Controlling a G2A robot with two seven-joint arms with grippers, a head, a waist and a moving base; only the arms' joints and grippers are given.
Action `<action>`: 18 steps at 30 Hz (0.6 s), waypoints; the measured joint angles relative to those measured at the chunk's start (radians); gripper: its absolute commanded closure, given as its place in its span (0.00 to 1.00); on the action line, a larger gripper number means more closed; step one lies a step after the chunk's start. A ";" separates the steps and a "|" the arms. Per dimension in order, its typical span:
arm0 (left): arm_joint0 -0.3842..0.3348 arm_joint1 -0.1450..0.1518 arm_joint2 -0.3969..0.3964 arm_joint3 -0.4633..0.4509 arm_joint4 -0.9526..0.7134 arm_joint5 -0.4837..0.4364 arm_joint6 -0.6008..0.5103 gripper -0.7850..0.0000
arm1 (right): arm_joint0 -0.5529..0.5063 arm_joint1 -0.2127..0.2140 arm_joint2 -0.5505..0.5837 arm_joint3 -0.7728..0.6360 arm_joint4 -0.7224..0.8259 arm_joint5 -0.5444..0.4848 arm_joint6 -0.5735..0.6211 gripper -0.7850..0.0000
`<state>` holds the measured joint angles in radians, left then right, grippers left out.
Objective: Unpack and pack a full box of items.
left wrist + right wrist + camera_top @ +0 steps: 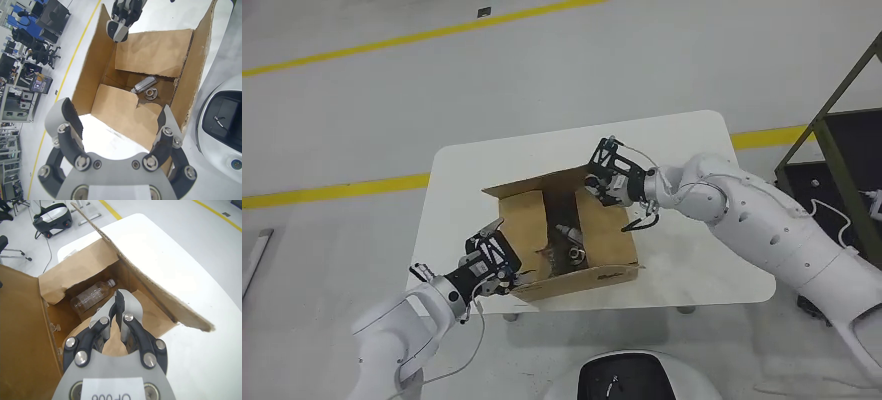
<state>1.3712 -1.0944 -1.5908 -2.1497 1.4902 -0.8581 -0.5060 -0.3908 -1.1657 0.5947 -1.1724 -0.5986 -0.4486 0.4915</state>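
An open cardboard box [527, 222] stands mid-table with its flaps up. Inside lie a silver cylinder [145, 84], a round metal flange [150, 93] and a clear plastic bottle [92, 296]. My left gripper [119, 121] is open at the box's near corner, over a torn inner flap [121, 106], holding nothing; in the top view the left gripper [492, 262] sits at the box's front left. My right gripper [117, 296] is shut and empty above the box's far side, its tips by the far flap. The right gripper [604, 178] shows by the far rim.
The white table [692, 260] has bare room to the right of the box and behind it. A dark metal rack [842, 150] stands beyond the table's right end. The box's tall side flap [151, 285] rises beside my right gripper.
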 measured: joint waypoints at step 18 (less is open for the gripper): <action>0.005 0.017 0.003 0.016 0.007 0.014 0.019 0.00 | 0.082 -0.134 -0.037 0.317 0.036 0.111 -0.166 1.00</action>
<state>1.3761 -1.0777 -1.5876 -2.1340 1.4973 -0.8444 -0.4867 -0.3089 -1.2996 0.5580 -0.8559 -0.5629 -0.3379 0.3255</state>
